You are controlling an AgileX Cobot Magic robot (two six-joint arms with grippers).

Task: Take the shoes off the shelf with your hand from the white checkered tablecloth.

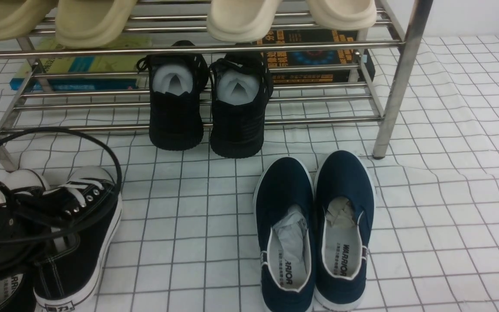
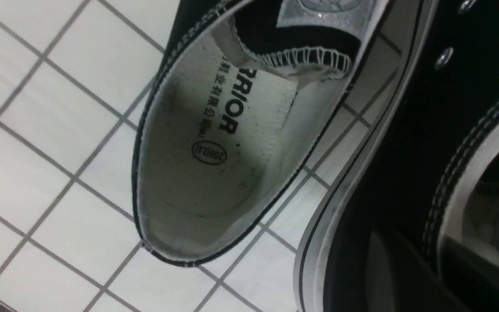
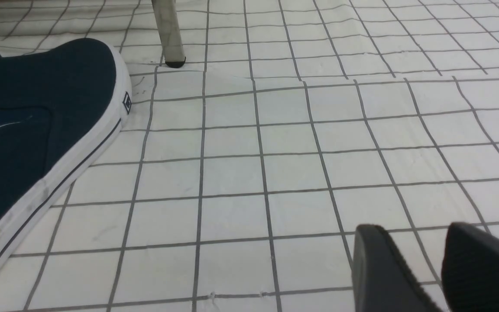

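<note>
The shoes, black canvas sneakers with white laces and toe caps point(image 1: 76, 242), stand on the white checkered tablecloth point(image 1: 448, 195) at the front left, in front of the steel shelf point(image 1: 249, 44). My left gripper point(image 2: 414, 251) is shut on the side wall of one sneaker point(image 2: 405, 151), one finger outside it and one inside its opening. The other sneaker point(image 2: 215, 143) lies beside it, insole showing. In the front view the gripper's black body and looping cables cover part of the sneakers. My right gripper point(image 3: 414, 229) hovers open over bare cloth.
A black knit pair point(image 1: 206, 112) leans out from the shelf's lower tier. Navy slip-ons point(image 1: 314, 229) stand on the cloth at centre right, near the shelf leg point(image 1: 394, 99). Beige slippers point(image 1: 93, 21) sit on the upper tier, with boxes point(image 1: 319, 56) behind.
</note>
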